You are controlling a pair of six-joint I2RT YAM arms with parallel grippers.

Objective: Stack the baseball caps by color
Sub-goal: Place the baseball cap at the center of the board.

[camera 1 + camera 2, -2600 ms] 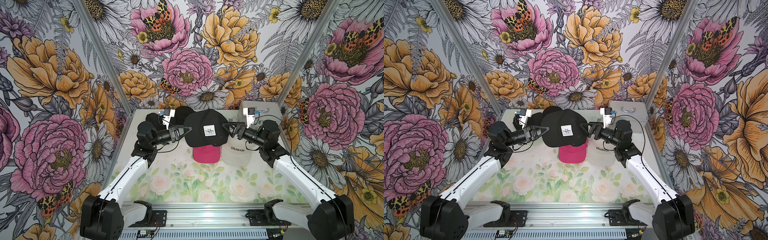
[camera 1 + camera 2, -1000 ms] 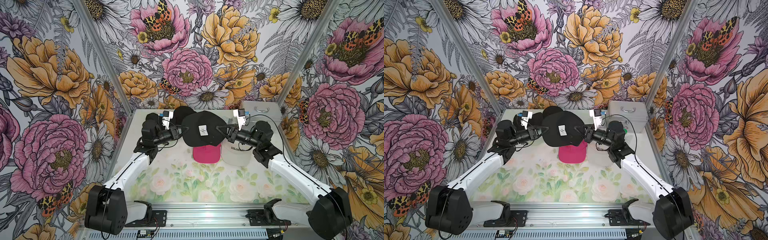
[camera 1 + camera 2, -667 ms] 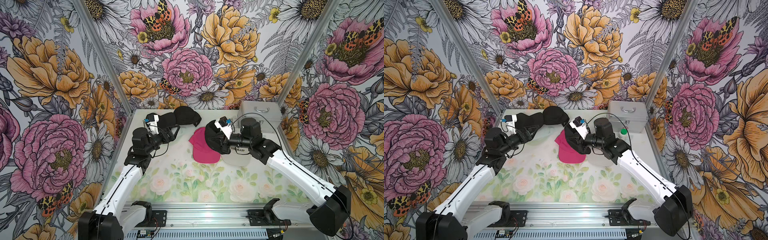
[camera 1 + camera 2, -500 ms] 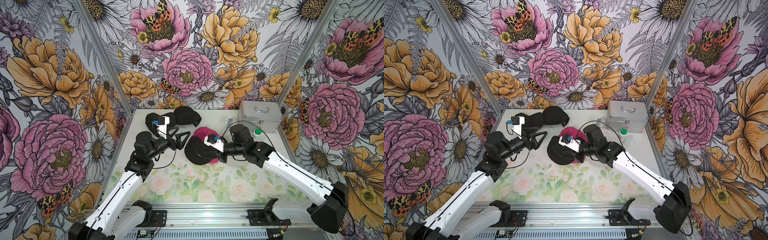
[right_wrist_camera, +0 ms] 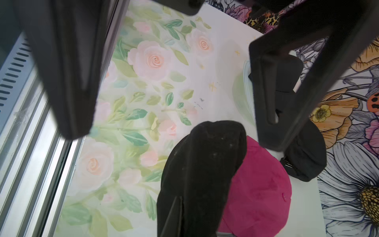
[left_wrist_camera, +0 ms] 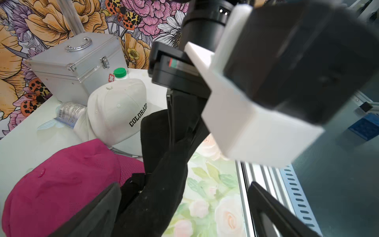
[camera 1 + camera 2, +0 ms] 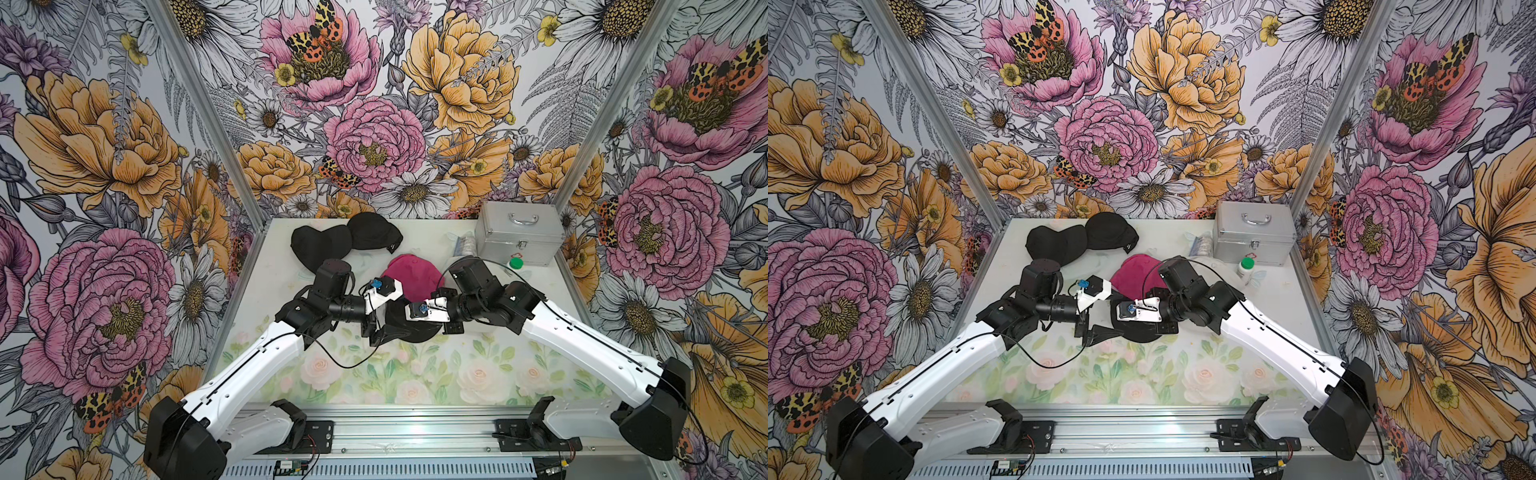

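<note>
Your right gripper (image 6: pixel 178 131) has carried the black cap (image 6: pixel 160 195) nearer, pinching it; your left gripper (image 6: pixel 181 215) stands spread. It looks light and floppy, so grip the stiffer brim.

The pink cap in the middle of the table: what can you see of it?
The pink cap is soft hot-pink fabric, finely perforated and slightly creased. It lies crown up on the table, gripped by nothing. A black cap pinched in the right gripper overlaps its near edge; a white cap sits just beside it.
</note>
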